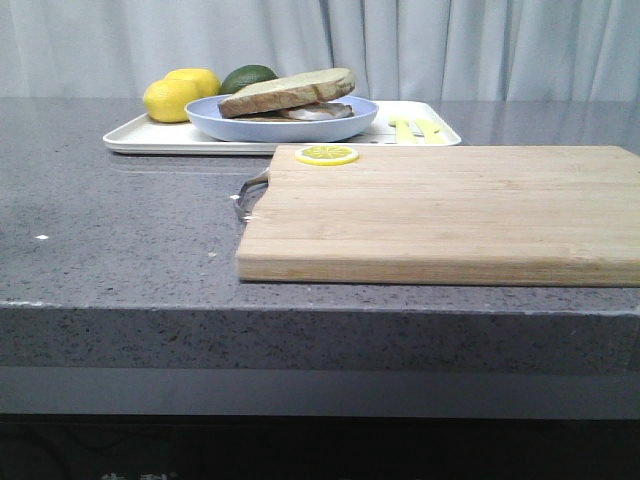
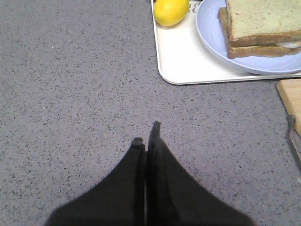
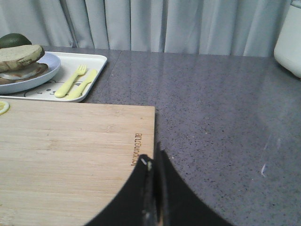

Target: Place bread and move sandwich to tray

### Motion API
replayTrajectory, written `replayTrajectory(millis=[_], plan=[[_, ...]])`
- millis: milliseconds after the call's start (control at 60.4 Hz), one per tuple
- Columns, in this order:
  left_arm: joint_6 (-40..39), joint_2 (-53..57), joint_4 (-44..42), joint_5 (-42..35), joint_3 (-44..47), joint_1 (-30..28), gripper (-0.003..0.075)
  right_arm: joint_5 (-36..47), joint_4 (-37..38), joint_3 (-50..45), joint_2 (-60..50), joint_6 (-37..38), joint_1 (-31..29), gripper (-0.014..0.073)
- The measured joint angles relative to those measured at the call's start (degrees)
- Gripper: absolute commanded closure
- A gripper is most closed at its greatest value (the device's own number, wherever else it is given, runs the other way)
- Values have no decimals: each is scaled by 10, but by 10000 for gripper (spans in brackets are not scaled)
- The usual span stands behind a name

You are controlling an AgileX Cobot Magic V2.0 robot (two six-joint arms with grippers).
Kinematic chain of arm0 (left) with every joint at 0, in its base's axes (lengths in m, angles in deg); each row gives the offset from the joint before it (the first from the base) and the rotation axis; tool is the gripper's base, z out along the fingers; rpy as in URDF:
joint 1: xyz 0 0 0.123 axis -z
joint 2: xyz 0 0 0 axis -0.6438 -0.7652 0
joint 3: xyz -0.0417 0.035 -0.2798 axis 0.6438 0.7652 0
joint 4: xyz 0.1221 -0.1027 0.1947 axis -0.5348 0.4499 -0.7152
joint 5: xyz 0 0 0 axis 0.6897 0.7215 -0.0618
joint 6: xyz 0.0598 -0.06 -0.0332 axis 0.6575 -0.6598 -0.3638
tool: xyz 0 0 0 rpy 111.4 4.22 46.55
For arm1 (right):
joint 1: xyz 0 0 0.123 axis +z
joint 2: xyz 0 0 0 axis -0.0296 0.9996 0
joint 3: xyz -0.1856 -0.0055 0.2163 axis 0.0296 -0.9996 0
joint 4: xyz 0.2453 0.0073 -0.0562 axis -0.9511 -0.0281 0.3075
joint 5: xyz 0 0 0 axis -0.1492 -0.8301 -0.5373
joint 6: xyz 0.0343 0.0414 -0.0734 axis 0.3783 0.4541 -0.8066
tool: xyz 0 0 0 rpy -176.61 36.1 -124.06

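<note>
The sandwich (image 1: 288, 95) lies flat on the plate (image 1: 281, 122) on the tray (image 1: 150, 135), its long side across my view, behind the board (image 1: 440, 210) on the grey speckled counter (image 1: 110, 230), curtain (image 1: 420, 45) behind, and both my grippers (image 2: 146, 132) (image 3: 154, 157) are closed, empty.

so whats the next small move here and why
Probably none beyond keeping both arms back. The sandwich already has its top slice on and sits on the blue plate, which rests on the tray. The cutting board holds only a lemon slice. The left gripper and right gripper are shut and empty, over the counter.
</note>
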Motion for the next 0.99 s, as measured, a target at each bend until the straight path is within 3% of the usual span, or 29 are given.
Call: replayTrajectory(millis=[166,464,712,994], plan=[[0,121,4,-51,122,0,739,-1,0,0,0,0,0,652],[0,355,9,-58,262,0,739,-1,0,0,0,0,0,652],[0,512,9,-56,303,0,739,-1,0,0,0,0,0,652],[0,548,9,-56,304,0,739,-1,0,0,0,0,0,652]])
